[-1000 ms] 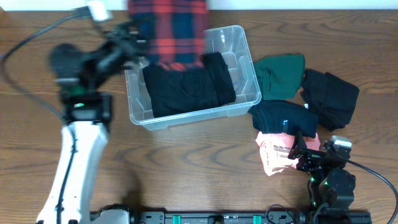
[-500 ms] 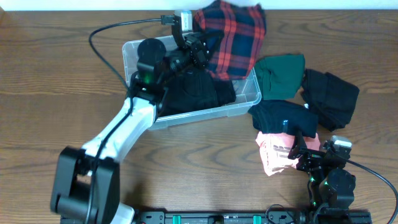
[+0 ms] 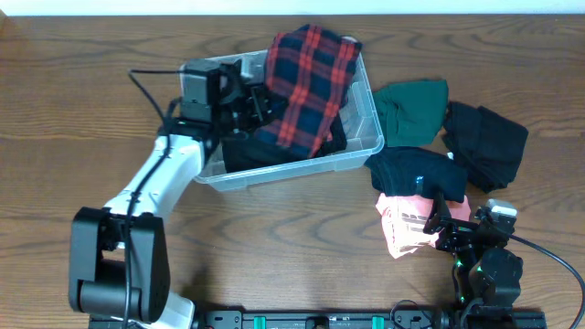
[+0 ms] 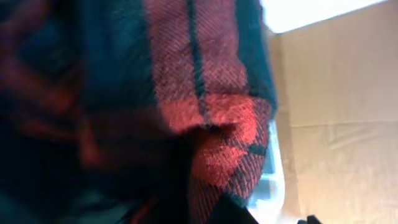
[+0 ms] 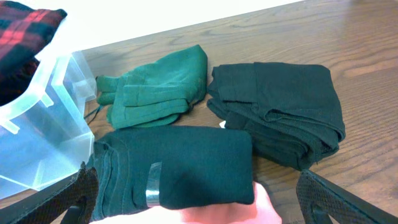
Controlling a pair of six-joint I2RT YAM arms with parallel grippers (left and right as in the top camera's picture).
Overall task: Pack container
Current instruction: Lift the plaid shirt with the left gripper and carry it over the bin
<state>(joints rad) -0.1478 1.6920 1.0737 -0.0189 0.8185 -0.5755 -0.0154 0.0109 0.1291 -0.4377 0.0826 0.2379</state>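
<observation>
Plaid cloth (image 3: 309,87) covers container (image 3: 292,170); clothes pile (image 3: 457,146) (right) lies beside it.

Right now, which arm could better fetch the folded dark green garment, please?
Right: the open right gripper is nearer the garment; the left gripper is at the clear plastic bin with red plaid cloth.

A dark brown wood-grain table (image 3: 82,110) meets a bright white wall (image 5: 186,12) at its far edge.

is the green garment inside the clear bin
No, the green garment lies on the wood outside the container, just beyond one of its end walls.
</observation>
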